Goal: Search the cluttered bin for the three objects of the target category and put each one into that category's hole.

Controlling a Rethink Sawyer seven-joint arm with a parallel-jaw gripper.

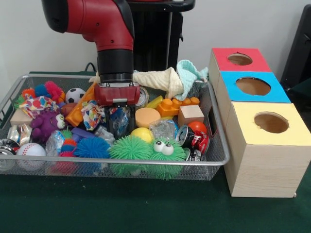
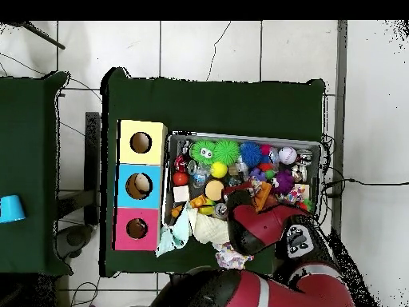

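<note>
red arm's gripper (image 1: 118, 127) down in wire bin (image 1: 221, 160) clutter; fingers hidden

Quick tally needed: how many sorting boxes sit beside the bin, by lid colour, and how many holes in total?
Red-lidded box: 1, one hole
Blue-lidded box: 1, one hole
Yellow-lidded box: 1, one hole
Total: 3 boxes, 3 holes, in a row beside the wire bin. The gripper is down among the toys in the bin.
</note>
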